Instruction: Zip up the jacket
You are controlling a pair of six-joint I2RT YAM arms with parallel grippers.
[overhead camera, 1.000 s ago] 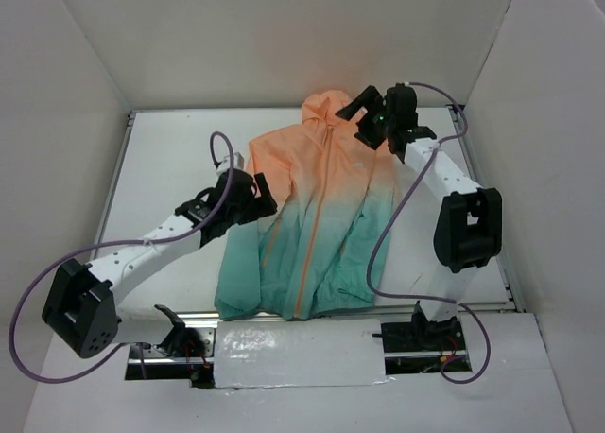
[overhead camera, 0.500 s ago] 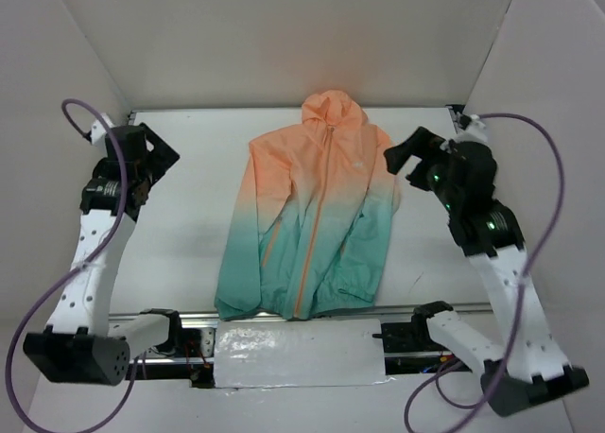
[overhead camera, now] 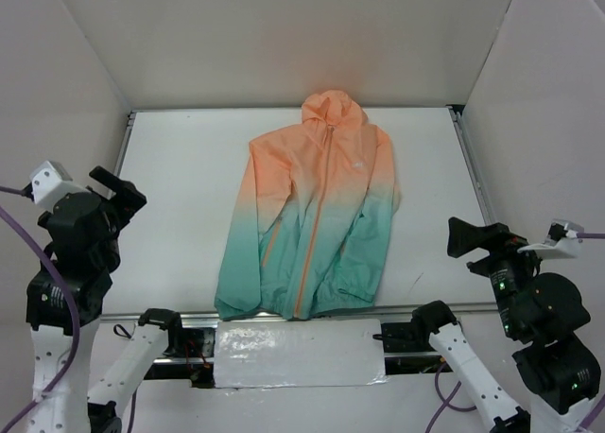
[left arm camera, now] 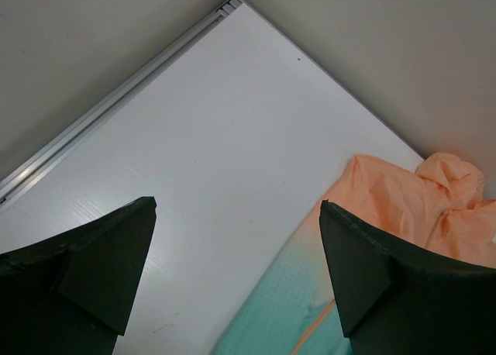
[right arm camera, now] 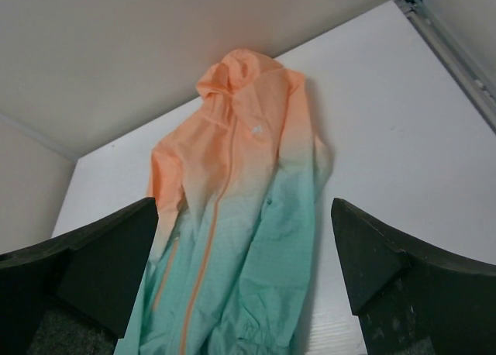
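Observation:
The jacket (overhead camera: pixel 317 206) lies flat on the white table (overhead camera: pixel 180 168), hood at the far end, peach-orange fading to teal at the hem. Its orange zipper (overhead camera: pixel 314 227) runs in one line from collar to hem, with the front halves lying together. My left gripper (overhead camera: pixel 123 192) hangs open at the near left, well clear of the left sleeve. My right gripper (overhead camera: pixel 458 236) hangs open at the near right, apart from the right sleeve. The left wrist view shows open fingers (left arm camera: pixel 236 206) and the jacket's shoulder (left arm camera: pixel 372 200). The right wrist view shows open fingers (right arm camera: pixel 243 202) and most of the jacket (right arm camera: pixel 248 192).
White walls close in the table at the left, back and right. Metal rails (overhead camera: pixel 121 168) run along the table's side edges. A shiny white strip (overhead camera: pixel 298 353) covers the near edge between the arm bases. Purple cables (overhead camera: pixel 57 282) trail from both arms.
Both arms have pulled back from the jacket to the near corners: the left from the left sleeve, the right from the hood. The jacket has not moved.

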